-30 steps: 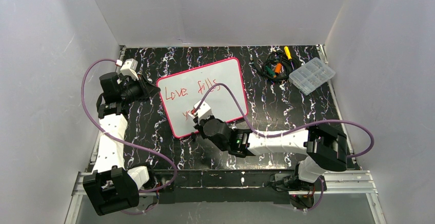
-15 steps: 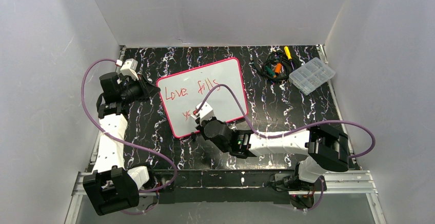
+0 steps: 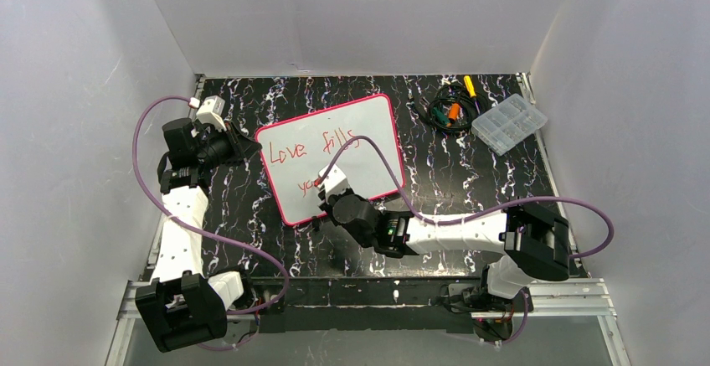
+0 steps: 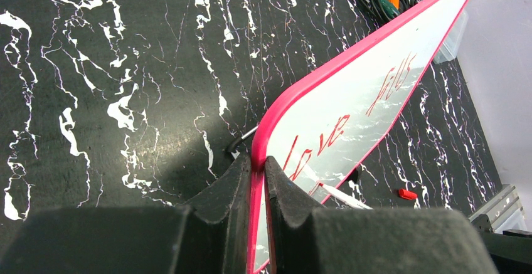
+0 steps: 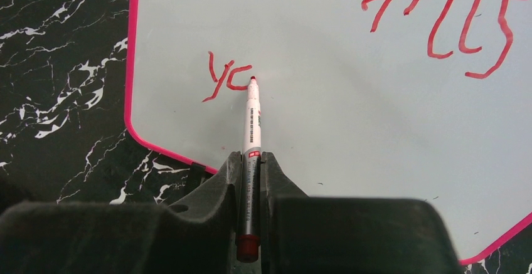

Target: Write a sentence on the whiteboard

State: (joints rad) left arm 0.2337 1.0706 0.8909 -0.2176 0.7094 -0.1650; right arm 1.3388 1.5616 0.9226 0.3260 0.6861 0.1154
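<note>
White walls (image 3: pixel 360 14) are surrounding a black, white-veined marble-look tabletop (image 3: pixel 469 173), where the flat white pink-rimmed whiteboard (image 3: pixel 378 123) is lying left of centre. Only the wrist views are showing the grips: the left gripper (image 4: pixel 257 164) is pinching the board's rim, and the right gripper (image 5: pixel 251 158) is clamping a slim white red-tipped marker (image 5: pixel 252 120), its tip touching "yc" in the red handwritten sentence (image 5: pixel 221 78). Overhead, the right arm is hiding the marker.

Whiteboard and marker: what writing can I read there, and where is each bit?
"Love": red, top line of the whiteboard.
"fills": red, right of it.
"yc": unfinished, second line, at the tip of the marker.
Marker barrel print: too small to read.
</note>
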